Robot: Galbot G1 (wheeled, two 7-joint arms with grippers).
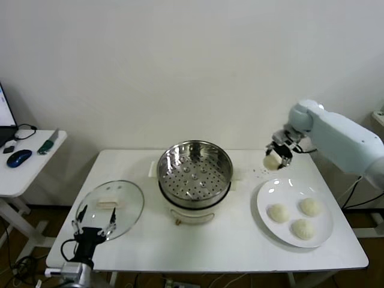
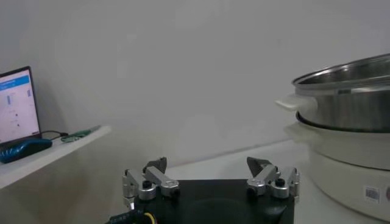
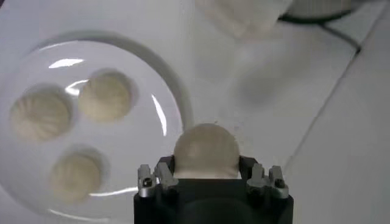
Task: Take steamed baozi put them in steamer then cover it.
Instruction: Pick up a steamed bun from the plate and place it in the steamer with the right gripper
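At the table's (image 1: 240,252) 7 o'clock corner the left gripper (image 1: 95,223) hangs released, idle beside the cover (image 1: 110,208). The steamer (image 1: 194,174) stands at centre, basket bare. At 2 o'clock the right gripper (image 1: 278,157) is clenched on one steamed baozi (image 1: 272,161), lifted above the plate (image 1: 266,210), where three buns (image 1: 297,217) remain. The bun looks light and soft (likely to dent), best held gently across its domed sides.
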